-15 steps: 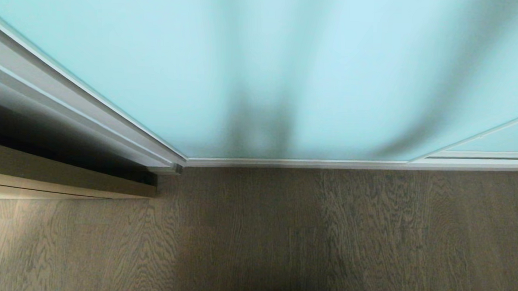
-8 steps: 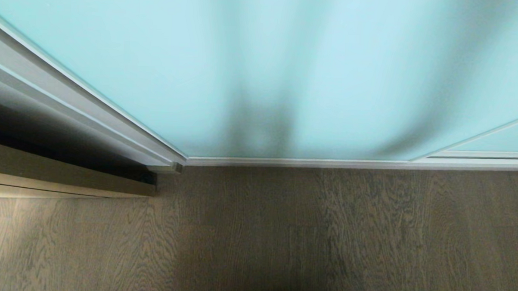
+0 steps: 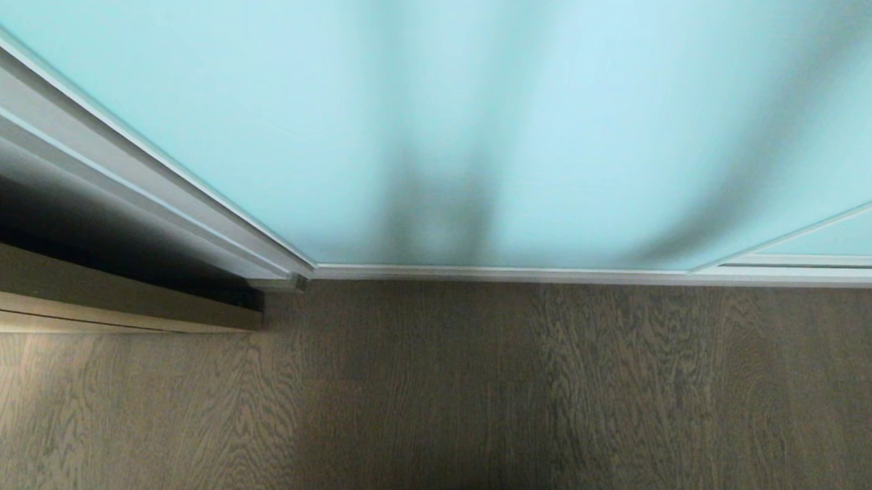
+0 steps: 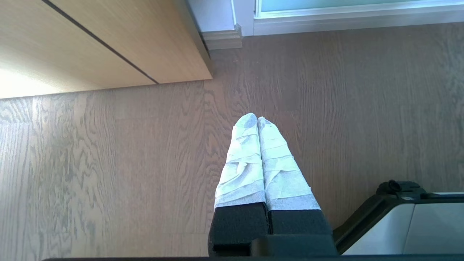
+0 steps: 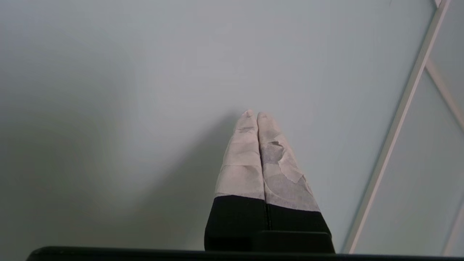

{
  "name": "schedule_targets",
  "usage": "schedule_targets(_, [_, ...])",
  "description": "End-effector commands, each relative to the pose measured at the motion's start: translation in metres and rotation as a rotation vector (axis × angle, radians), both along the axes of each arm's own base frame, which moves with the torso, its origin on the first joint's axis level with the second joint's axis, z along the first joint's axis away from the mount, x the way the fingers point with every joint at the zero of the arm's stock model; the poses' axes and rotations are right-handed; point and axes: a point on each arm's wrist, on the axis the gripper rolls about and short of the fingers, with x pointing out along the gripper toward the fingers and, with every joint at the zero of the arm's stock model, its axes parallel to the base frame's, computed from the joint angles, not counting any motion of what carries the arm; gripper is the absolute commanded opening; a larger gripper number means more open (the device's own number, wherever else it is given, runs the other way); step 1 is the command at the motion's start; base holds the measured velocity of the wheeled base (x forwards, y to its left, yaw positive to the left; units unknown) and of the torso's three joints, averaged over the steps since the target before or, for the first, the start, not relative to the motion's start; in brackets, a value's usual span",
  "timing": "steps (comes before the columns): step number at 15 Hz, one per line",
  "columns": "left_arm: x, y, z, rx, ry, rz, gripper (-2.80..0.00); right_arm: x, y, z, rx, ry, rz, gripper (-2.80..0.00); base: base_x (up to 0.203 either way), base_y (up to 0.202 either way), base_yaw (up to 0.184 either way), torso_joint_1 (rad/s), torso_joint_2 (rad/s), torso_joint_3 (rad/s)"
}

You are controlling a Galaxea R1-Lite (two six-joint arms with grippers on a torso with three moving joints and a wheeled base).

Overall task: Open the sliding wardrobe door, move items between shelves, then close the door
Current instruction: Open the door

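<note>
Wood-grain floor point(image 3: 547, 394) runs up to the sliding wardrobe door point(image 3: 267, 108), a frosted pale blue-green glass panel in a thin silver-white frame that fills the upper head view; neither arm shows there. Only the left wrist view shows the left gripper point(image 4: 257, 118), its tape-wrapped fingers pressed together above the floor near a light wood cabinet front point(image 4: 108, 40). Only the right wrist view shows the right gripper point(image 5: 252, 114), likewise closed and empty, pointing at the smooth glass beside a slim frame rail point(image 5: 395, 123).
</note>
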Motion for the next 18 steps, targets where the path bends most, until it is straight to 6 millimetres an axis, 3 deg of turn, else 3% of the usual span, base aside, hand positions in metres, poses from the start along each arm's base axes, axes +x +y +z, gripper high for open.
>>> schedule_targets(1, [0.000, 0.000, 0.000, 0.001, 0.001, 0.001, -2.80, -0.016, 0.005, -0.004, -0.006, -0.005, 0.084, -2.80, 0.000, 0.000, 0.000, 0.000, 0.00, 0.000])
schedule_targets(8, [0.000, 0.000, 0.000, 0.001, 0.001, 0.001, -2.80, -0.092, -0.014, -0.026, 0.004, 0.023, 0.470, -2.80, 0.000, 0.000, 0.000, 0.000, 0.00, 0.000])
schedule_targets(11, [0.000, 0.000, 0.000, 0.001, 0.001, 0.001, -2.80, -0.128, -0.024, -0.047, 0.041, 0.081, 0.589, -2.80, 0.000, 0.000, 0.000, 0.000, 0.00, 0.000])
schedule_targets(18, [0.000, 0.000, 0.000, 0.001, 0.001, 0.001, -2.80, -0.182, -0.035, -0.102, 0.144, 0.254, 0.694, -2.80, 0.000, 0.000, 0.000, 0.000, 0.00, 0.000])
